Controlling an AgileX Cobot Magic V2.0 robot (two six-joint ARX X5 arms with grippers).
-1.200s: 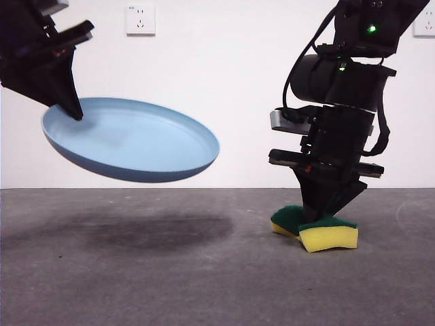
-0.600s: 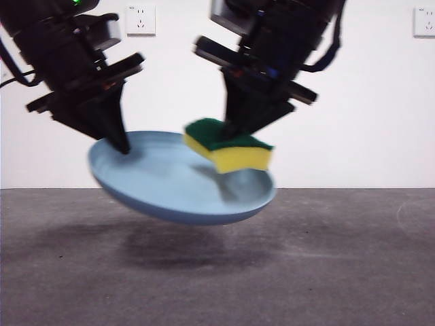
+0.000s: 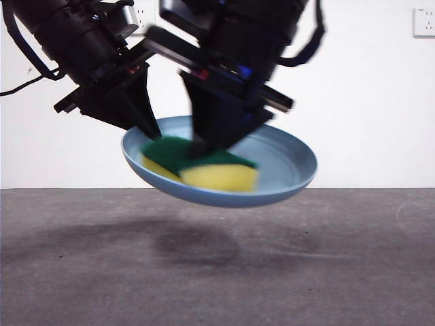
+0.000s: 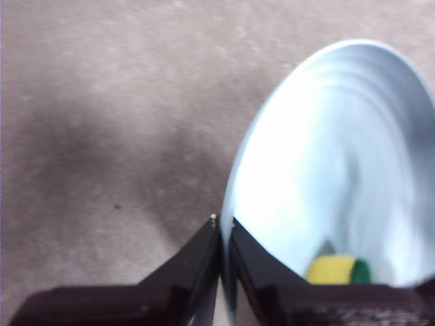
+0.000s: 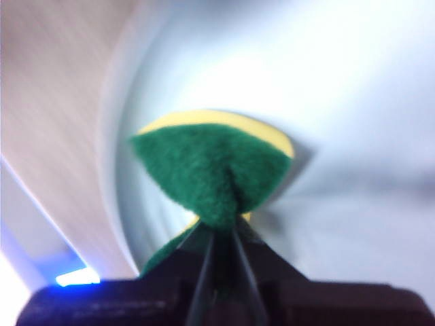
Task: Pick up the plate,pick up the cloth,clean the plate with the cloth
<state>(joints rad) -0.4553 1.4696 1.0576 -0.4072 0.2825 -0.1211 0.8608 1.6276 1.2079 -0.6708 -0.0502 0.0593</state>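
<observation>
while both arms worked above the table, the scene stood as follows, nearest things first.

table: a grey, matte tabletop (image 3: 340, 272) filled the foreground; a soft dark shadow (image 3: 197, 248) lay on it under the raised things, and nothing touched it.

sponge: the small rectangular sponge block, yellow foam under a dark green scouring layer (image 3: 204, 166), sat at the near inner side of the plate, yellow face toward the front camera. it appeared to press on the plate's inner surface, though motion blur left the contact uncertain. in the right wrist view its green layer (image 5: 214, 166) bulged where it was pinched.

right gripper: the black right gripper (image 3: 207, 142) came down from above, large, dark and blurred, clenched on the sponge's green top; its two jaws met almost together around the foam (image 5: 221, 238).

plate: the wide, shallow, round light-blue plastic plate (image 3: 285, 166) hung in the air well clear of the table, tilted so its hollow faced the front camera. in the left wrist view its pale inside (image 4: 340, 170) filled one side, with the sponge (image 4: 336, 270) showing small in it.

left gripper: the black left gripper (image 3: 151, 125) reached in from the upper left and gripped the plate's far-left rim, one jaw inside and one outside the rim (image 4: 222, 234).

background: a white wall (image 3: 367, 102) stood behind, with a white socket (image 3: 424, 20) at the upper right corner.
</observation>
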